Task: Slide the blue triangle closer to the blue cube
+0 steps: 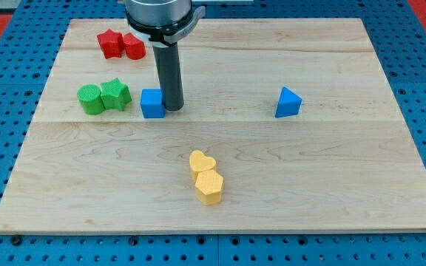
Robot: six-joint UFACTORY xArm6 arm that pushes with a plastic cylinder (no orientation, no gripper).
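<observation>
The wooden board [331, 185] carries red, green, blue and yellow blocks, shapes partly unclear.

My tip [173, 108], rod upright.

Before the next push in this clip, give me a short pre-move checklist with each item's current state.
1. Blue triangle located, at the view's right, nothing touching it: ok.
2. Blue cube located, left of centre: ok.
3. My tip placed on the triangle's far side to push it toward the cube: not ok; it sits right beside the cube's right face.
4. Tip clear of the cube: cannot tell; they look touching or nearly so.
5. Board between triangle and cube free of blocks: ok.
6. Yellow blocks out of the push line: ok, they lie toward the view's bottom.
</observation>
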